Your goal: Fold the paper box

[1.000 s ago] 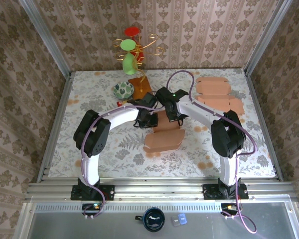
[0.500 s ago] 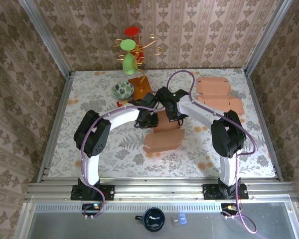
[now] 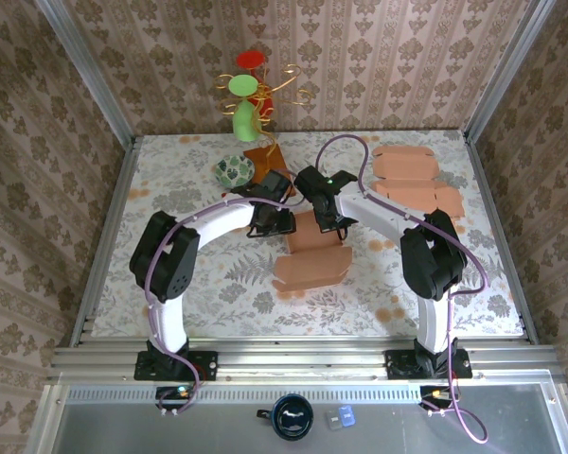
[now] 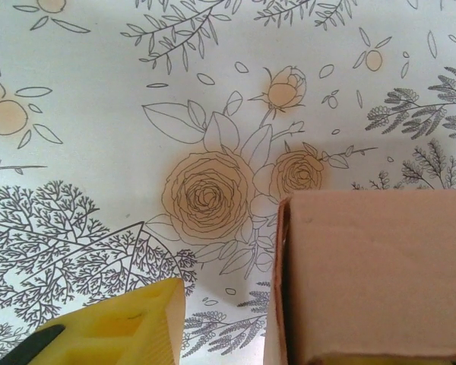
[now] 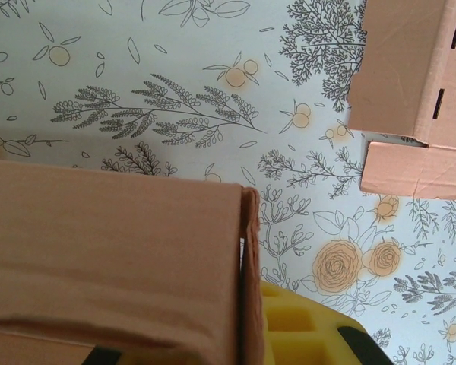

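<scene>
On my overhead feed the paper box sits near the middle of the flowered desk, between the two arms, part of it raised and part of it lying flat toward the near edge. The right arm reaches in from the right to the far end of the box. On its wrist feed I see a brown cardboard panel of the box running down into the right jaws, hard against a yellow finger. I read those jaws as clamped together on that wall. More brown cardboard with slots shows in the upper right of that feed, and I cannot tell whether it belongs to the same box. The left arm curves in from the left and ends just beside the box's far left corner. On its wrist feed a yellow finger stands off from the cardboard wall, with the printed cloth showing between them. The left jaws are apart and hold nothing that I can see. A flat box blank lies well apart at the far right of the desk. A patterned dish and a green vase stand at the far edge.
</scene>
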`<state>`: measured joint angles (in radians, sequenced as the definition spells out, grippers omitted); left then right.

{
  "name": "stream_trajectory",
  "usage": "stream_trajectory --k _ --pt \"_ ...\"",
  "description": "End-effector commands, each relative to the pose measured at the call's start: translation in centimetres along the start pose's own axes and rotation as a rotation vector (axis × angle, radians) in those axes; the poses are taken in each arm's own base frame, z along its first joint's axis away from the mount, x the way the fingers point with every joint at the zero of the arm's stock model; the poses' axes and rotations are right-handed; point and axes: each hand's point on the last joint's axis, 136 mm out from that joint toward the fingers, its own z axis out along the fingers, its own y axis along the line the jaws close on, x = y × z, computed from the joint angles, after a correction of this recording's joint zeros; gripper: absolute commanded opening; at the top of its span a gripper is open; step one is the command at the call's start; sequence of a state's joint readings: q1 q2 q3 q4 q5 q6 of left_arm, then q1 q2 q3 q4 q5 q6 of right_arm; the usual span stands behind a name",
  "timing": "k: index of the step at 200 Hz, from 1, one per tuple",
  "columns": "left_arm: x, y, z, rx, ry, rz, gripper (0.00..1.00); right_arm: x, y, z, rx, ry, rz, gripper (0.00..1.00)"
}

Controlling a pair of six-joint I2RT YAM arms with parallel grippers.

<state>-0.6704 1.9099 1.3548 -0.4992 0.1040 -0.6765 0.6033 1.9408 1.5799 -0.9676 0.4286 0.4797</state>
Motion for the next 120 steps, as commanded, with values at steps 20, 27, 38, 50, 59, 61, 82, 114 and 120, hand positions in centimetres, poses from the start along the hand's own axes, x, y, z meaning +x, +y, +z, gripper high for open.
stream_trajectory --k 20,27,38,50,59,61,82,114,120 --pt "-1.1 0.1 -0.1 -0.009 -0.037 0.021 0.29 1.0 -0.3 0.2 0.023 0.029 -0.002 0.0" --pt "-1.1 0.3 -0.1 -0.024 -0.039 0.019 0.25 0.9 -0.3 0.2 0.022 0.03 0.0 0.0" --pt "-1.1 0.5 -0.1 -0.043 -0.042 0.019 0.15 0.9 -0.2 0.2 0.019 0.03 0.0 0.0" --pt "-1.0 0.8 0.0 -0.063 -0.037 0.017 0.07 0.9 -0.2 0.3 0.02 0.033 -0.001 0.0" --pt "-0.9 1.0 0.0 -0.082 -0.033 0.015 0.02 0.9 -0.2 0.4 0.021 0.034 -0.001 0.0" --pt "-0.8 1.0 0.0 -0.087 -0.032 0.016 0.01 0.9 -0.1 0.4 0.021 0.034 -0.001 0.0" --pt "-0.3 1.2 0.1 -0.117 -0.024 0.014 0.0 0.9 0.0 0.5 0.021 0.036 -0.001 0.0" --pt "-0.2 0.8 -0.1 -0.115 -0.022 0.011 0.04 1.0 0.0 1.0 0.025 0.047 0.001 0.0" --pt "-0.2 0.7 -0.2 -0.116 -0.02 0.011 0.12 0.9 -0.1 1.0 0.025 0.048 0.004 0.0"
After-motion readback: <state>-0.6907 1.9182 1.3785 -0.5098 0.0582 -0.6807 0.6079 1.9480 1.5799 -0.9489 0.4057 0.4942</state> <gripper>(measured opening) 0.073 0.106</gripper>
